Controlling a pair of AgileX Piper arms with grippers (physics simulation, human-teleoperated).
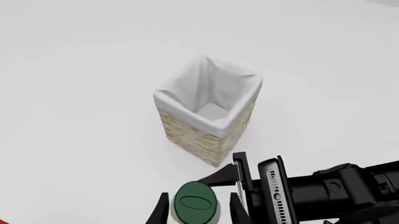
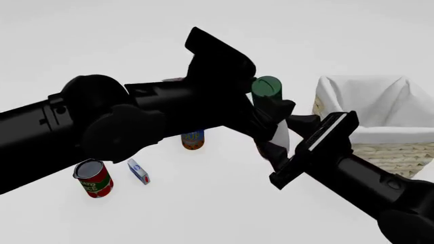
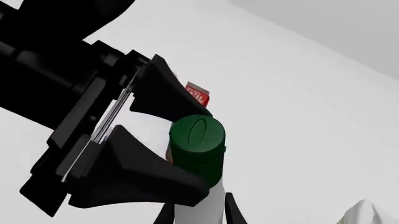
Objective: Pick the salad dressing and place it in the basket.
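The salad dressing [image 2: 269,96] looks like smooth white plastic, with a dark green cap of faint satin sheen. The basket [image 1: 201,140] is rough, straw-coloured woven wicker, lined with soft matt white cloth folded over its rim. The left tool [image 3: 159,149] and right tool [image 2: 275,134] are matt black, plastic-looking. The tomato can [image 2: 93,178] has a metallic top and glossy label. The bench [image 2: 203,213] is plain matt white.

White worktop [image 2: 203,213]. Red tomato can [image 2: 93,178] upright at 8 o'clock, small blue-white carton [image 2: 139,171] just beside it at its 3. Orange-blue can [image 2: 193,140] near centre, top hidden.
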